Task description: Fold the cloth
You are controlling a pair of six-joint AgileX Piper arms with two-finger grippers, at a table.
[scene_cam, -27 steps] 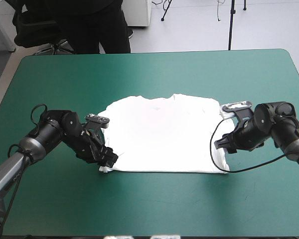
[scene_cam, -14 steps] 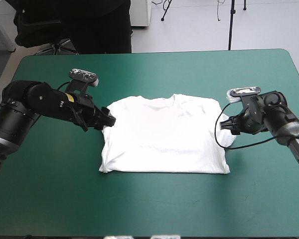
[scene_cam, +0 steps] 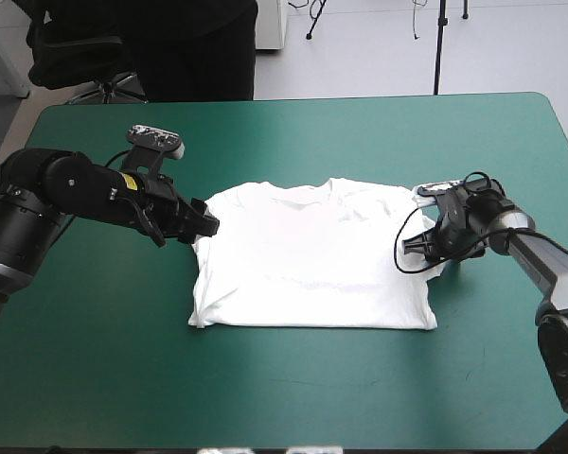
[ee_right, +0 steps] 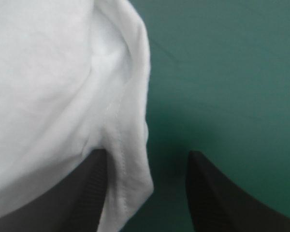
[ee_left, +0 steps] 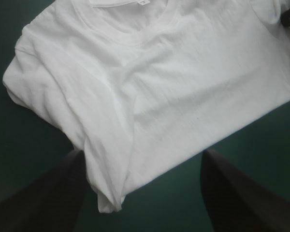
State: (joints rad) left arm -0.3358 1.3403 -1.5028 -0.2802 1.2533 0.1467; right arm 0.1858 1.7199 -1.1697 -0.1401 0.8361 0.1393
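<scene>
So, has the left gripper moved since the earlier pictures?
Yes. The left gripper left the T-shirt's near left corner and went along that side toward the table's far edge; it is now open by the shirt's far left corner.

Only the surface (scene_cam: 95,378) for you here, under its teal-green cover (scene_cam: 360,132). Far corners at 11 and 1 o'clock are rounded. The cover lies flat and smooth, with a paler sheen toward 12 o'clock and a few faint marks near 6 o'clock.

No legible text. Neck tag (ee_left: 144,3) on T-shirt (ee_left: 154,82): print too small to read.
</scene>
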